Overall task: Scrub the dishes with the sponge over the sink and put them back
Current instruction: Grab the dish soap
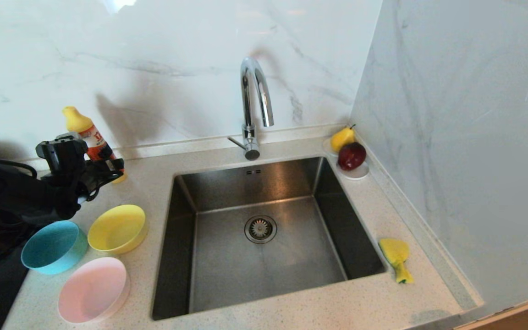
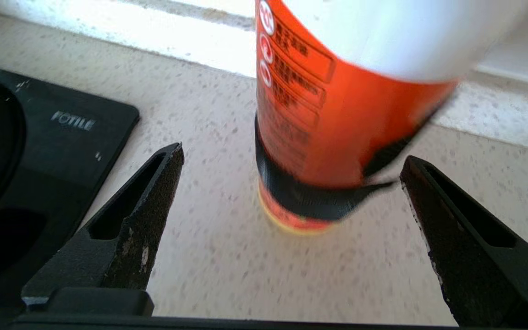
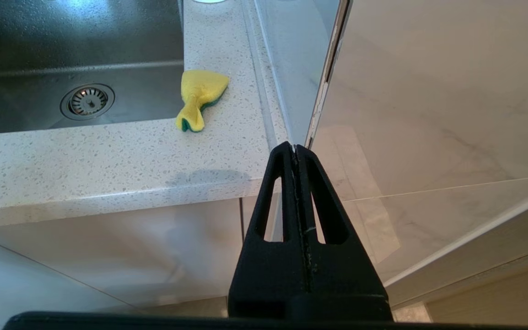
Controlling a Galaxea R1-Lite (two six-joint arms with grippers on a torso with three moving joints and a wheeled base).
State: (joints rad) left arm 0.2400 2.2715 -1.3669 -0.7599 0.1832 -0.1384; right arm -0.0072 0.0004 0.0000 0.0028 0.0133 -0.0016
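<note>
Pink bowl [image 1: 93,289] (hollow), beside blue bowl [image 1: 54,247].

surface: we are seeing a speckled pale countertop [image 1: 145,183] | 9 o'clock of sink [image 1: 264,229]: yellow bowl [image 1: 117,228], blue bowl [image 1: 53,246], pink bowl [image 1: 92,289], detergent bottle [image 1: 90,137] | 3 o'clock: sponge [image 1: 397,259] | 1 o'clock: saucer [image 1: 358,172]
</note>
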